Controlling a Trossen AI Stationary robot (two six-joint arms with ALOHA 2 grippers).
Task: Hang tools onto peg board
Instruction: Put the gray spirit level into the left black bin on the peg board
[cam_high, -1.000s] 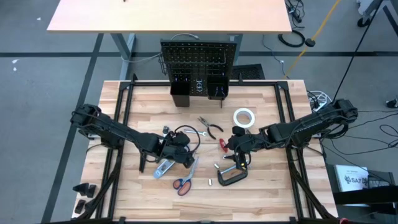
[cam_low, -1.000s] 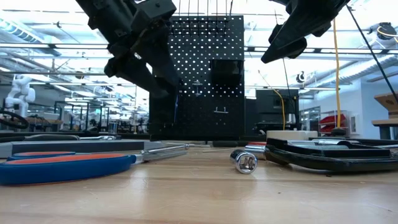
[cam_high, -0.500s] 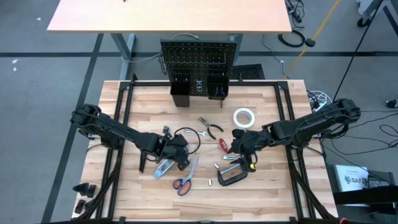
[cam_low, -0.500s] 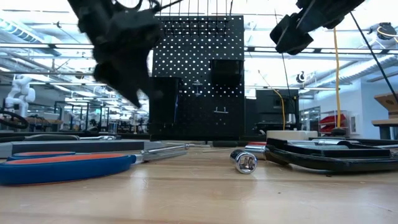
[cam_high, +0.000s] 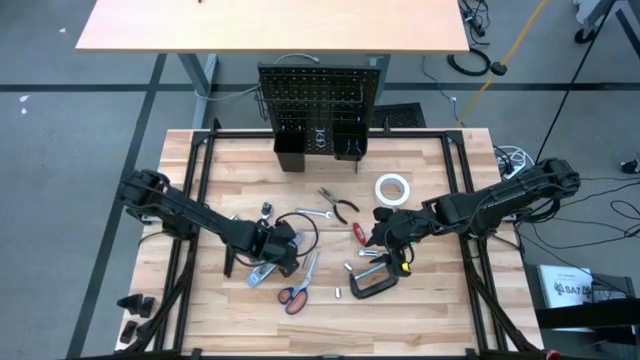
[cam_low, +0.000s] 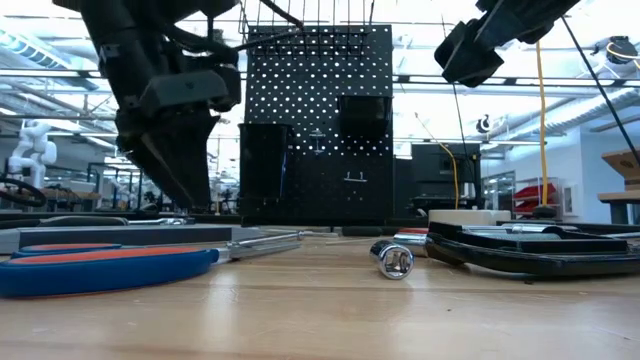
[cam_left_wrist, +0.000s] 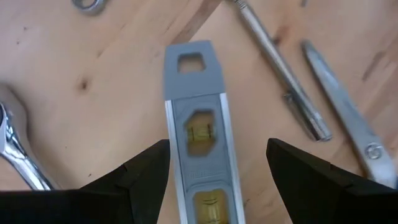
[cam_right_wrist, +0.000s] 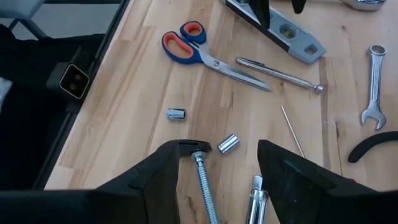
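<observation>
A grey level with yellow vials (cam_left_wrist: 198, 124) lies flat on the table among the tools. My left gripper (cam_left_wrist: 217, 146) hangs over it, open and pointing steeply down, one finger on each side, and touches nothing (cam_high: 272, 255). Orange-handled scissors (cam_high: 297, 288) lie just near of it. My right gripper (cam_high: 385, 240) hovers open above the black C-clamp (cam_high: 372, 283), whose screw (cam_right_wrist: 202, 177) shows between its fingers. Pliers (cam_high: 340, 206), a red screwdriver (cam_high: 358, 232) and a white tape roll (cam_high: 393, 189) lie farther back. The peg board (cam_high: 320, 100) stands upright at the far edge.
Two black bins (cam_high: 290, 152) stand at the peg board's foot. Small sockets (cam_right_wrist: 176, 114) (cam_right_wrist: 228, 144), a silver wrench (cam_right_wrist: 373, 87) and a thin metal rod (cam_right_wrist: 277, 74) lie loose near the clamp and scissors. Bare wood shows toward the near edge and both sides.
My left gripper has sunk toward the level and tipped to point more steeply down, staying open. My right gripper tipped its fingers up a little early on, then kept still. No tool has moved.
</observation>
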